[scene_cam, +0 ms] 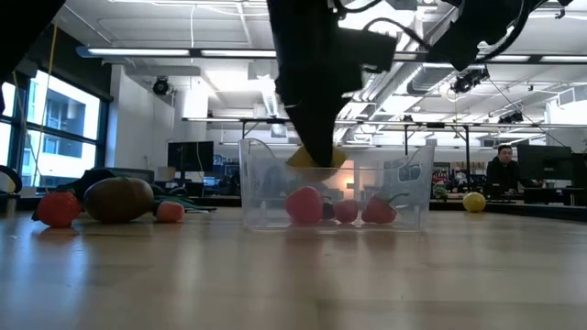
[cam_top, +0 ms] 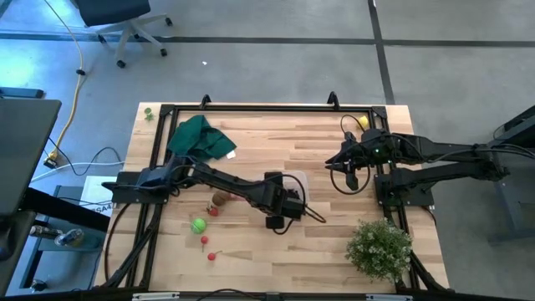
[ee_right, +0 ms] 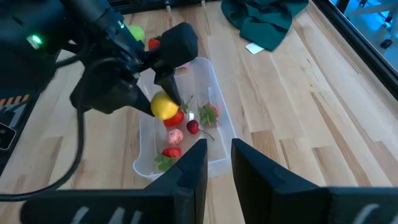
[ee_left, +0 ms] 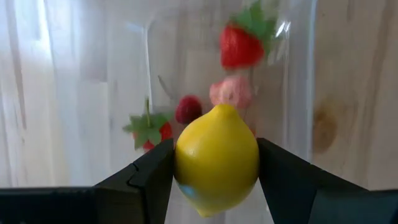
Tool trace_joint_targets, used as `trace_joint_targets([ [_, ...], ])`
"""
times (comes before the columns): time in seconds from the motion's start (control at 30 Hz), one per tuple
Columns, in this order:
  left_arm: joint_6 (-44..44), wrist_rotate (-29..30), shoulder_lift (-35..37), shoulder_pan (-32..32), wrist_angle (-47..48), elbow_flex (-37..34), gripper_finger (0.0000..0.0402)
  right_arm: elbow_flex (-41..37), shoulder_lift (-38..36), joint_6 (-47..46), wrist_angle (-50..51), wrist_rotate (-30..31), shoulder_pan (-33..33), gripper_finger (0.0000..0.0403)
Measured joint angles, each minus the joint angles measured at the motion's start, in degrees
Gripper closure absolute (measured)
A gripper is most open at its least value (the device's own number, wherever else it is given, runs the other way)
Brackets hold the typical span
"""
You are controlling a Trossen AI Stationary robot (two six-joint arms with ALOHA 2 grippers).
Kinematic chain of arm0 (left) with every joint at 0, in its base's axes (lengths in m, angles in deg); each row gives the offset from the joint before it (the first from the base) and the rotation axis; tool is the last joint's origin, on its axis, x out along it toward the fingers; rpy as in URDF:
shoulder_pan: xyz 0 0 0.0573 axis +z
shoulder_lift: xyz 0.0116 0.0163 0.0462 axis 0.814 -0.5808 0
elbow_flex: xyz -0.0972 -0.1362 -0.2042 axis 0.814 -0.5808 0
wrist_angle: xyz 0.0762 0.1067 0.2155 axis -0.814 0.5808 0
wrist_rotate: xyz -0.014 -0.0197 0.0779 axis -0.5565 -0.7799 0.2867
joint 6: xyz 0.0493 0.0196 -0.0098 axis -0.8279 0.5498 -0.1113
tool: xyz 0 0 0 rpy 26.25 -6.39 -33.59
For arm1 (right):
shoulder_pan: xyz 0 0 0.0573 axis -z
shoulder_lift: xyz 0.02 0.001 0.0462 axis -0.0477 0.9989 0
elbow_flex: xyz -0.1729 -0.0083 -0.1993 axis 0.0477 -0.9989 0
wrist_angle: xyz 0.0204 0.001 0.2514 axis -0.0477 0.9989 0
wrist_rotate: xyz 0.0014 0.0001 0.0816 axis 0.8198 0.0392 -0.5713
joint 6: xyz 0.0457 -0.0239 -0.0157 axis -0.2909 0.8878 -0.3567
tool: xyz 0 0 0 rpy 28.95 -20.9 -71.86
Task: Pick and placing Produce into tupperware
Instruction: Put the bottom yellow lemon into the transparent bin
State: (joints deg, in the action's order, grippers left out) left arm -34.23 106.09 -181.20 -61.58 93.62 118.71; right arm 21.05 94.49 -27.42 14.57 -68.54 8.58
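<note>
Two dark arms work over a wooden table (cam_top: 276, 142) edged by a black frame. The left gripper (ee_left: 214, 171) hangs over the clear tupperware (ee_right: 214, 84) near the table's middle, its fingers (ee_left: 146, 177) pinching a yellow lemon (ee_left: 216, 158) just above the rim. Inside lie red strawberries (ee_left: 239, 43) and other small red pieces. Bare wood lies open around the tub. More produce sits beside it: a brown piece (scene_cam: 117, 199), a green ball (cam_top: 198, 224), red bits. The right gripper (ee_right: 217, 165) waits near the far right edge, fingers slightly apart, holding nothing. From above, the arm hides most of the tub.
</note>
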Motion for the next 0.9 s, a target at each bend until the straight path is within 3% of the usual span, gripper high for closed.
trace_joint_targets([
  [0.9,1.68,-4.38,0.02,2.27,-0.99,-1.14,0.0204,0.0,0.0,0.0,0.04,0.0,0.0,0.034],
])
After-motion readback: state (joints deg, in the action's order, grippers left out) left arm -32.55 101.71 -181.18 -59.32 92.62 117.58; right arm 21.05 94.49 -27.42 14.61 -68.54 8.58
